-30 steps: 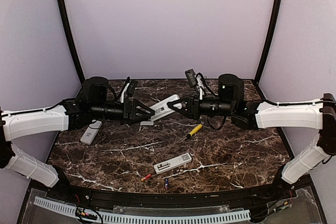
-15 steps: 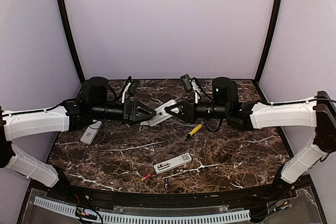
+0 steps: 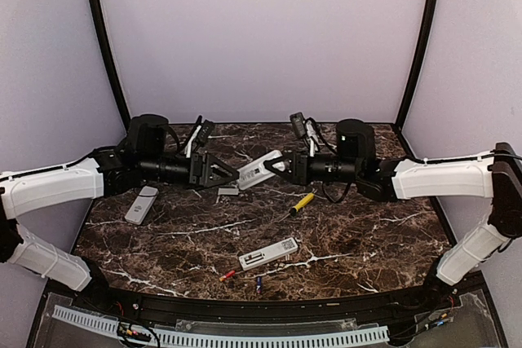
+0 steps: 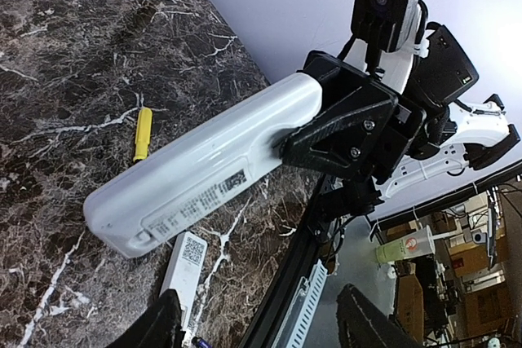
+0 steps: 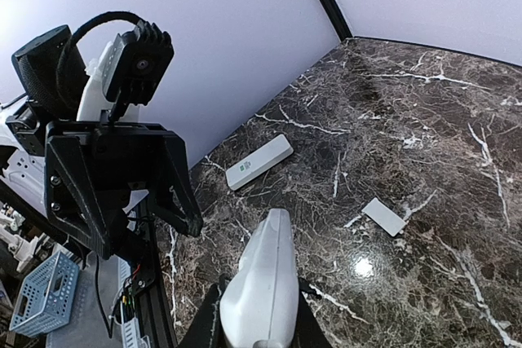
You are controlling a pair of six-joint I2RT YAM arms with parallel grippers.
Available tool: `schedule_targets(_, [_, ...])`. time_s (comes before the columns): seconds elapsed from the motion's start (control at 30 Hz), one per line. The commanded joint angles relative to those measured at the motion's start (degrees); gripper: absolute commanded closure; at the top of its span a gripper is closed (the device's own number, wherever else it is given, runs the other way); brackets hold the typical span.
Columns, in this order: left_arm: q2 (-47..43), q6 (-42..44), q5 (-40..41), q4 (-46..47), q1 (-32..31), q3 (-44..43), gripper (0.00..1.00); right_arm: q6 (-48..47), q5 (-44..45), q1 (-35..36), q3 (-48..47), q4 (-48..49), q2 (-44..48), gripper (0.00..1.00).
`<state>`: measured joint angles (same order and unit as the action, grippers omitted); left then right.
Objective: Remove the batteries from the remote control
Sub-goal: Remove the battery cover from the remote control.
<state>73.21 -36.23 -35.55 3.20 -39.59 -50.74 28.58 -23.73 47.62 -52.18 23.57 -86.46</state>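
Note:
A white remote control (image 3: 259, 167) hangs above the back of the table, with my right gripper (image 3: 276, 166) shut on its right end. The right wrist view shows it (image 5: 265, 283) clamped between both fingers. My left gripper (image 3: 232, 174) stands open just left of the remote, apart from it. Seen from the left wrist, the remote's labelled side (image 4: 204, 173) lies beyond my spread left gripper (image 4: 259, 315). An orange-red battery (image 3: 227, 275) and a blue battery (image 3: 258, 284) lie near the front edge. Any batteries inside the held remote are hidden.
A second remote (image 3: 267, 254) lies at front centre, a third remote (image 3: 141, 204) at the left. A small white cover plate (image 3: 228, 191) lies under the left gripper. A yellow-handled screwdriver (image 3: 302, 202) lies right of centre. Black frame posts stand at both back corners.
My left gripper has opened wider but stayed about where it was. The right gripper keeps the remote and has shifted it slightly right and up.

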Motion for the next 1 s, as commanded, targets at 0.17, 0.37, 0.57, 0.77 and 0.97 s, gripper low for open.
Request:
schedule_targets(0.17, [0.59, -6.0, -3.12, 9.46, 0.92, 2.42, 0.39, 2.4, -3.58, -1.38, 3.43, 9.53, 3.61, 1.0])
schedule_targets(0.37, [1.1, -7.08, -2.96, 11.25, 0.92, 2.8, 0.43, 2.9, -4.7, -1.38, 3.32, 11.22, 2.76, 1.0])
schedule_targets(0.57, [2.13, -7.76, -3.88, 11.49, 0.93, 2.87, 0.48, 3.06, -5.67, -1.25, 3.01, 11.85, 2.05, 1.0])
schedule_targets(0.77, [2.13, -7.11, -2.25, 10.03, 0.92, 2.58, 0.49, 2.75, -6.24, -0.95, 2.71, 11.81, 1.99, 1.0])
schedule_targets(0.97, [2.42, -7.08, -1.94, 9.7, 0.97, 2.49, 0.5, 2.46, -7.03, -0.76, 2.09, 11.42, 1.44, 1.0])
